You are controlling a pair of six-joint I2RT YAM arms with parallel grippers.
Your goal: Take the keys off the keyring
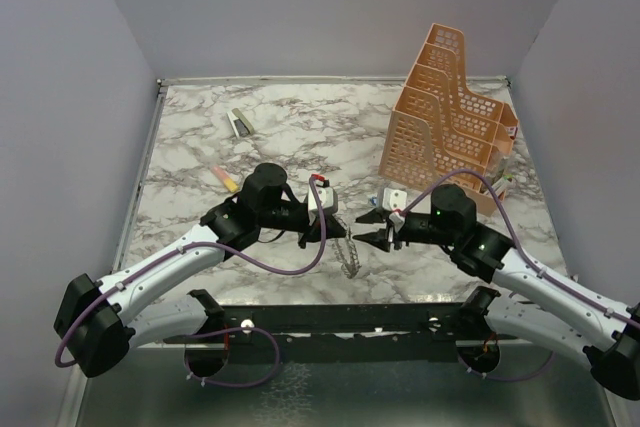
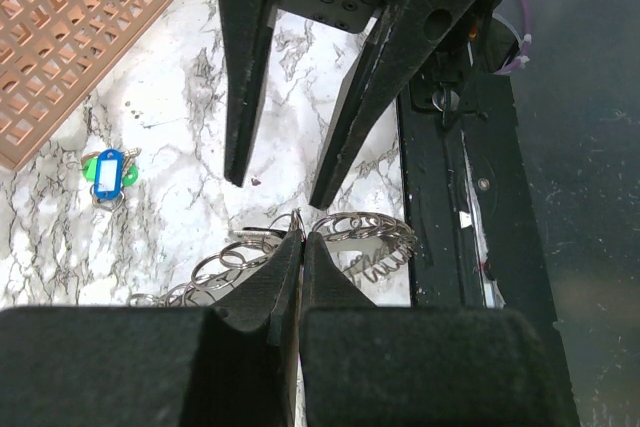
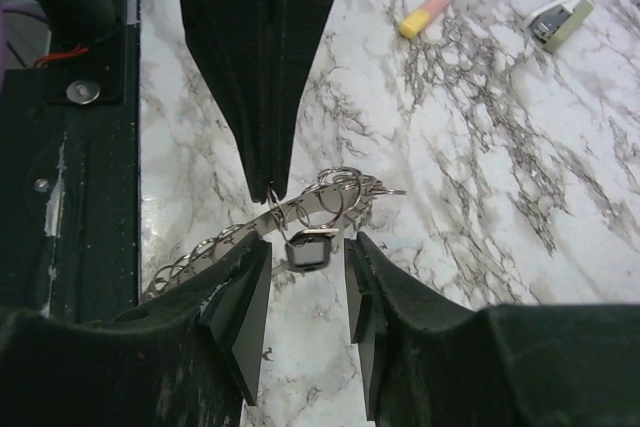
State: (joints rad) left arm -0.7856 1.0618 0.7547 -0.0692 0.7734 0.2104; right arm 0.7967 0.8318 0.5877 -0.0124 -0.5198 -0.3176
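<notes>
The keyring is a curved silvery band strung with several small rings. It hangs off the table between my two grippers and also shows in the top view and the left wrist view. My left gripper is shut on one small ring at the keyring's top edge; in the right wrist view it comes down from above. A key with a dark square head hangs from that ring. My right gripper is open, with one finger on each side of this key, not touching it.
An orange mesh basket stands at the back right. A small blue-green tag lies beside it. A yellow-pink piece and a small green-white box lie at the back left. The dark table edge rail runs in front of the keyring.
</notes>
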